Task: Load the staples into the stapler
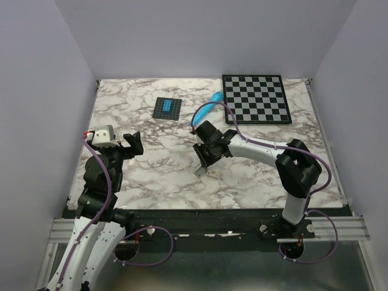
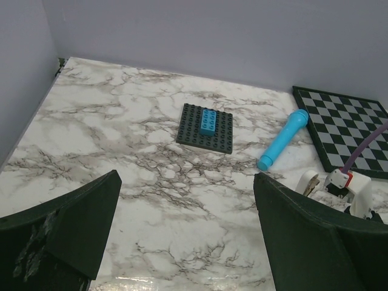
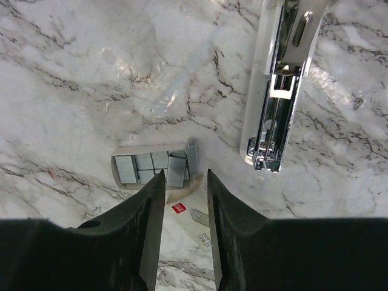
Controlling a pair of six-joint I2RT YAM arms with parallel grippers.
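Now staples (image 3: 159, 168) lie just ahead of R gripper (image 3: 185, 182).

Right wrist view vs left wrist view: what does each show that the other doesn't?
Right wrist only: silvery-grey staples in a small open box, the cream-white stapler lying opened with its shiny metal rail exposed, and the right gripper, jaws slightly apart near the staples.
Left wrist only: dark studded baseplate carrying a blue brick, bright blue cylinder, black-and-white checkerboard, and the left gripper, jaws wide apart.
Both: the white marble-patterned tabletop.
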